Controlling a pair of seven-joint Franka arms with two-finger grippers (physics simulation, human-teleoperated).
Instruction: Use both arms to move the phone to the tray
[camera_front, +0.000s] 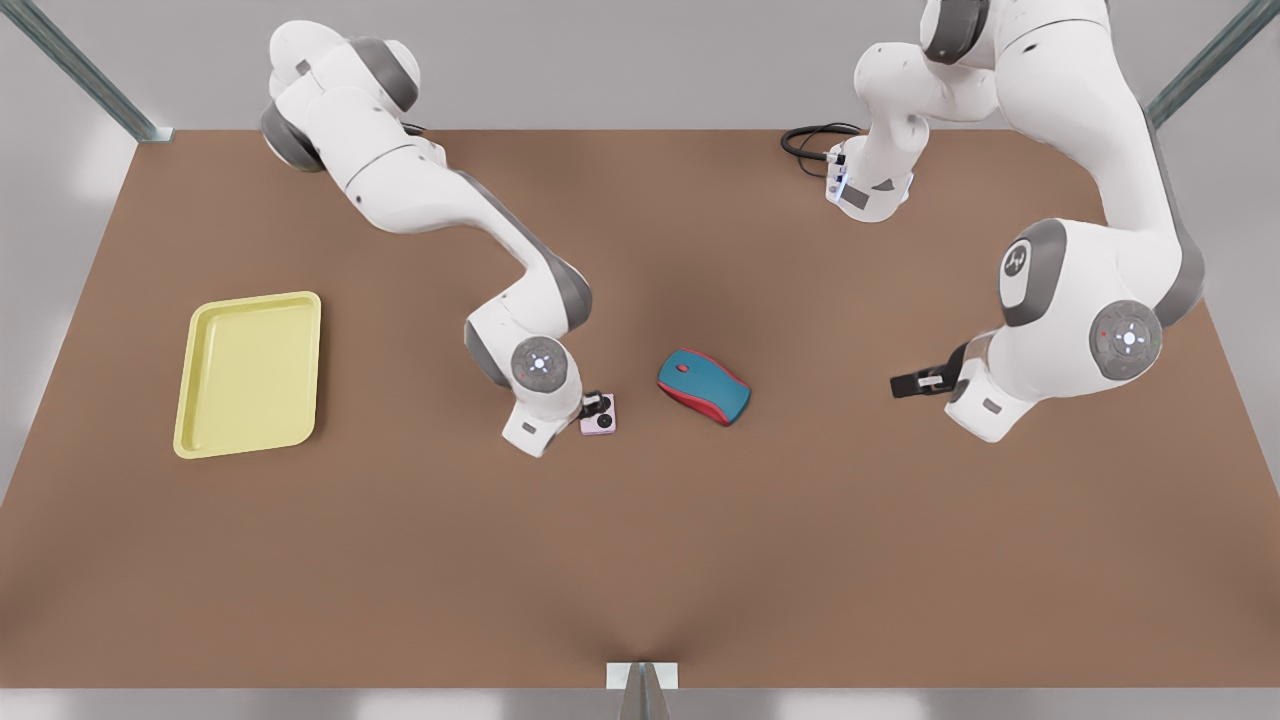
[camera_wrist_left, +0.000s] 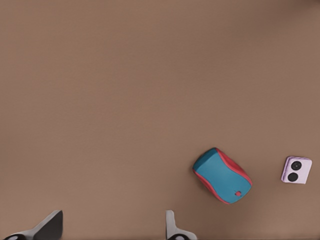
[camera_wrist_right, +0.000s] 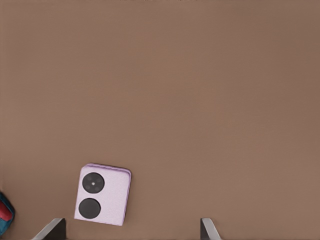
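The pale pink phone (camera_front: 603, 423) (camera_wrist_left: 296, 170) (camera_wrist_right: 103, 194) lies flat on the brown table, its two black lenses facing up. My right gripper (camera_front: 596, 405) (camera_wrist_right: 131, 233) hovers right over it on the arm at the front view's left, open, with the phone just off one finger and nothing held. My left gripper (camera_front: 906, 385) (camera_wrist_left: 112, 232), on the arm at the front view's right, stands open above bare table, well away from the phone. The pale yellow tray (camera_front: 250, 372) rests at the front view's left, with nothing in it.
A teal-and-red computer mouse (camera_front: 703, 386) (camera_wrist_left: 222, 175) (camera_wrist_right: 4, 220) lies between the two grippers, close beside the phone. A black cable (camera_front: 812, 140) coils by the arm base at the back. Metal frame posts stand at the table's corners.
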